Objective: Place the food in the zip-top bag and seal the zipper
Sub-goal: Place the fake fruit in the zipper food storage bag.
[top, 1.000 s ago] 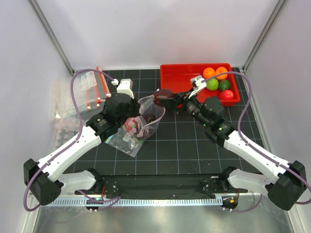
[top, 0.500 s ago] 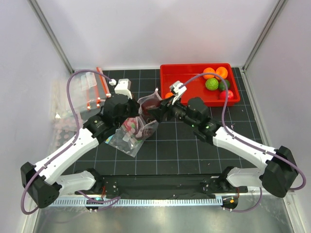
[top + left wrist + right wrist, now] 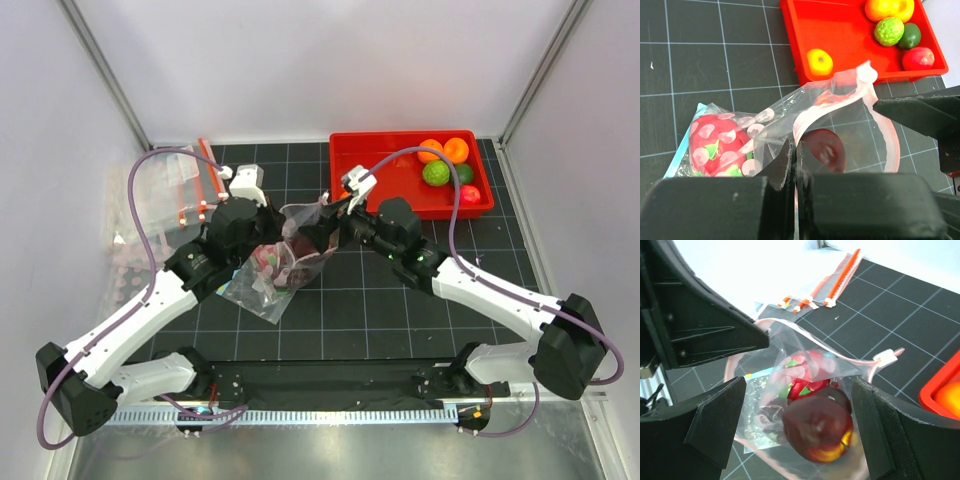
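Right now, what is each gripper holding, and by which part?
Left gripper pinches the zip-top bag by its mouth rim. Right gripper holds nothing: jaws open, the dark red fruit loose between them.

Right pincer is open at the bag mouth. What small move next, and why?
Probably draw the right pincer straight back out of the polka-dotted clear plastic bag: its jaws stand open, the dark red round fruit looks loose inside the mouth, and the left pincer pinches the rim.

left gripper (image 3: 794,155): jaws pinched shut | right gripper (image 3: 800,425): jaws spread wide (both arms reach inward, tips close together)
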Controlling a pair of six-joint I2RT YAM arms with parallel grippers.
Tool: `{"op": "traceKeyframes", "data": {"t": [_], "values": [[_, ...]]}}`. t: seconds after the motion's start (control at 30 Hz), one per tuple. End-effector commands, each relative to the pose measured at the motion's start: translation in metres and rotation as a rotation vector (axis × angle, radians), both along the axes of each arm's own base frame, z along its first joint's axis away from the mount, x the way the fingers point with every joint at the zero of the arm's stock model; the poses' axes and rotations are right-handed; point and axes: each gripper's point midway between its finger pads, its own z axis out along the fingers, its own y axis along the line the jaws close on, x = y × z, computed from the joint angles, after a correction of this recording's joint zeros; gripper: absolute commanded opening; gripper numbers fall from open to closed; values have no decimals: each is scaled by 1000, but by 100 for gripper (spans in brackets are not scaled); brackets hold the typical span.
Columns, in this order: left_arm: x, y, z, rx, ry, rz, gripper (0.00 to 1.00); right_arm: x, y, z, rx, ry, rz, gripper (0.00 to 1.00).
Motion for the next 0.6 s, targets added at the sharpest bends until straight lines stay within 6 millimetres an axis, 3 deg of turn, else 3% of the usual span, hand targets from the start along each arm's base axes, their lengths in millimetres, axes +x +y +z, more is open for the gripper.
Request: {"op": "traceKeyframes", "data": {"t": [0.0,0.07,0.17,0.23,0.4,0.57], "values": [[3,2,24,-57,-73,22,0,6,-8,36,53,-76,-56,93],[3,4,24,-55,-76,26,0,10,-14,39,58,-76,-99,93],[3,5,24,-56,-79,32,0,30,-41,38,59,-46,-296,93],[3,6,24,-53,-81,37,0,42,-71,40,59,-42,-463,95],[4,6,24,-51,-80,40,0,58,-132,45,115,-1,-669,98],[5,6,21,-47,-75,42,0,87,-200,29,224,141,-842,98]]}}
